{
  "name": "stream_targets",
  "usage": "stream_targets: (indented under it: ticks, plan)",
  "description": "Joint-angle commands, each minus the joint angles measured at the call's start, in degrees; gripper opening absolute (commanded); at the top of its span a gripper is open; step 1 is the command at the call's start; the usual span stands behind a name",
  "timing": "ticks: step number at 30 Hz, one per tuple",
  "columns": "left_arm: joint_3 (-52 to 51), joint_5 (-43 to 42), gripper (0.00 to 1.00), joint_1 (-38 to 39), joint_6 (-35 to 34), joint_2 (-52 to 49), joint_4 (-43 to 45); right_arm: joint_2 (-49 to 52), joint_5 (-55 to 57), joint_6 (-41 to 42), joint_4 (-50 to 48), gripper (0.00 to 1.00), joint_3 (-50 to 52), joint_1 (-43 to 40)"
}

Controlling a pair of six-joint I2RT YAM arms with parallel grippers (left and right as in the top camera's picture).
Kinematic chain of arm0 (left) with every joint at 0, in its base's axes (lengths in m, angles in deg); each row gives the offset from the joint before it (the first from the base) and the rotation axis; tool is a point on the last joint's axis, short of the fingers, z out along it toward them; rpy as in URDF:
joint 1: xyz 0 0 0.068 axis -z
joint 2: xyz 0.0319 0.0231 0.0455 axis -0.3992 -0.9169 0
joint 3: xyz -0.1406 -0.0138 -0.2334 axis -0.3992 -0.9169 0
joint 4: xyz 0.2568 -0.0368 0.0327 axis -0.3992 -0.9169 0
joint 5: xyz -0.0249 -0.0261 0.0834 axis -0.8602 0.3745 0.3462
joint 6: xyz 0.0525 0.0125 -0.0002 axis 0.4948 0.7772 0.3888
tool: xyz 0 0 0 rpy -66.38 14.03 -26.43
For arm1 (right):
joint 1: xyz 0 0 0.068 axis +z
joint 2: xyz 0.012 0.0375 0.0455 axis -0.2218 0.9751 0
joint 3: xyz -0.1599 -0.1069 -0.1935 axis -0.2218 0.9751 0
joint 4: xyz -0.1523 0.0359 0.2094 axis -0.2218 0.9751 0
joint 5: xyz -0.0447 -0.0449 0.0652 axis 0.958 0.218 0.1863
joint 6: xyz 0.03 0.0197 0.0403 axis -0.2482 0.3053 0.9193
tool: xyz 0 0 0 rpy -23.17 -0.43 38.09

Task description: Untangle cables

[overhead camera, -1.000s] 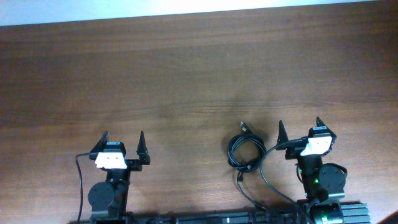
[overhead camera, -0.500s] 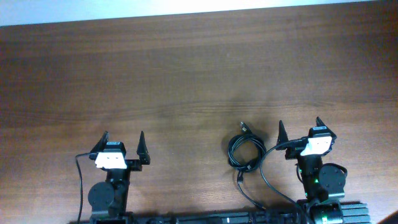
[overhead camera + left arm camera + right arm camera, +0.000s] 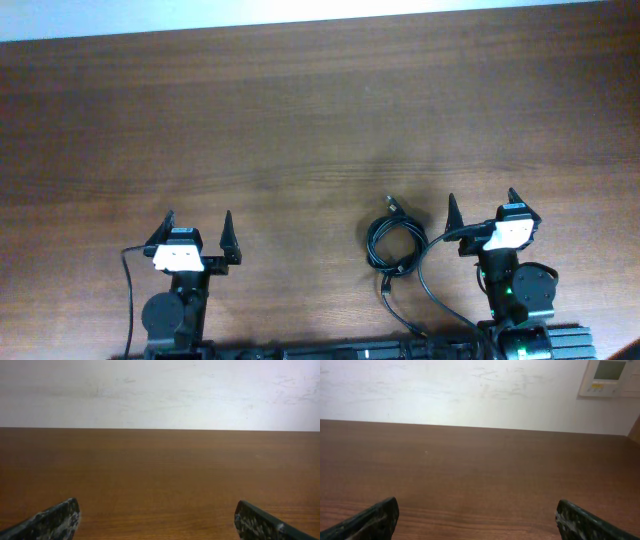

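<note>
The cables [image 3: 394,243] lie as a small coiled bunch of thin black cord on the wooden table, near its front edge, with one plug end pointing away and one toward the front. My right gripper [image 3: 481,205] is open and empty just to the right of the bunch. My left gripper [image 3: 198,221] is open and empty far to the left. In the left wrist view [image 3: 156,517] and the right wrist view [image 3: 477,515] the two spread fingertips, bare table and the pale wall show; the cables are out of view there.
The brown wooden table [image 3: 300,120] reaches to a pale wall at the back. Thicker black wires [image 3: 432,290] run from the arm bases along the front edge. A wall thermostat [image 3: 609,377] hangs at the far right.
</note>
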Motion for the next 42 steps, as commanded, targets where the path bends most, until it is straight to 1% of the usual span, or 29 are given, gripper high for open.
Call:
stream_targets:
  ticks: [1,31,33,36,38,42]
  plan:
    - [-0.13,-0.44,0.99,0.11,-0.79,0.5,-0.31,-0.33,0.66,-0.37,0.24,0.99,0.39,-0.35]
    - [0.74,-0.48,0.99,0.11,-0.76,0.5,0.46,-0.33,0.66,-0.37,0.24,0.99,0.39,-0.35]
    - [1.95,-0.72,0.99,0.11,-0.76,0.42,-0.76,-0.33,0.66,-0.39,0.24,0.99,0.39,-0.35]
    - [5.75,-0.9,0.99,0.11,0.13,0.35,-7.06,-0.33,0.66,-0.39,0.24,0.99,0.39,-0.35]
    - [8.33,-0.9,0.99,0.11,0.15,-0.2,-9.57,-0.33,0.63,-0.37,0.24,0.99,0.39,-0.35]
    - [14.27,-2.4,0.99,0.11,1.64,-4.94,-10.95,-0.33,0.63,-0.37,0.24,0.99,0.39,-0.35]
